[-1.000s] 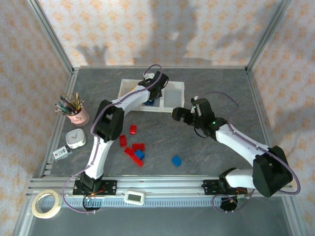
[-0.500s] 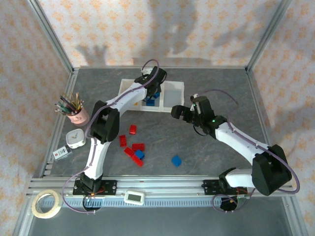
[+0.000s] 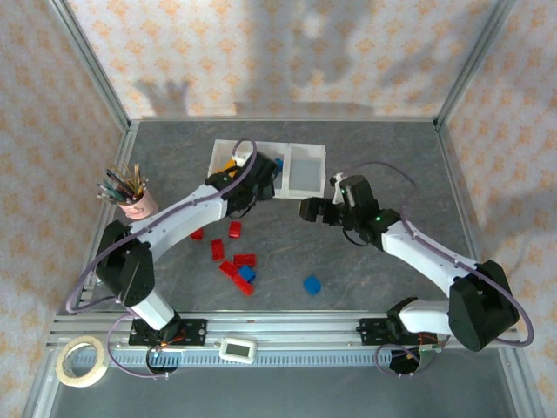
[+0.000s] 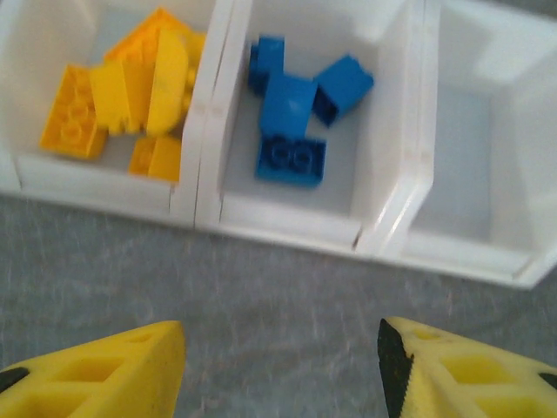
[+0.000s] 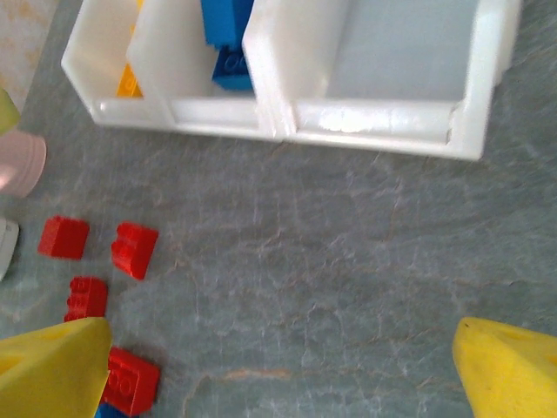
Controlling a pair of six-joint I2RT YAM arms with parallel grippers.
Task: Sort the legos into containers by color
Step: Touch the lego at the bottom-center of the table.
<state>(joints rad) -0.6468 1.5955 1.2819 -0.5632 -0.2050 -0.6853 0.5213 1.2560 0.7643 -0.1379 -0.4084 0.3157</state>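
Yellow plastic fingers (image 4: pixel 130 370) stand well apart on the left gripper (image 4: pixel 278 370) with nothing between them. It hangs empty just off the near wall of the containers (image 4: pixel 287 228), looking straight into the middle bin (image 4: pixel 383 165). Over to the right gripper (image 5: pixel 278 370): its jaws are spread wide too and carry nothing. It hovers over bare worktop (image 5: pixel 348 287) just on the near side of the right bin (image 5: pixel 409 52).

The joined containers sit toward the far edge of the worktop, about mid-width. The left bin (image 4: pixel 26 170) holds a heap of yellow bricks (image 4: pixel 122 87), and the middle bin has a handful of blue bricks (image 4: pixel 291 131). The right bin shows only its pale floor.

The red bricks (image 3: pixel 235 229) are scattered left of centre, between the containers and the near edge, none of them binned. One blue brick (image 3: pixel 247 273) is tucked among them. A lone blue brick (image 3: pixel 312 284) lies apart from them, closer to the near edge, around mid-width.

I see no yellows loose on the worktop, so that colour looks finished. Blue looks nearly done, with two to go. Red hasn't started, and the bare right bin is presumably theirs. Call it past halfway, with both grippers free for the next pick.
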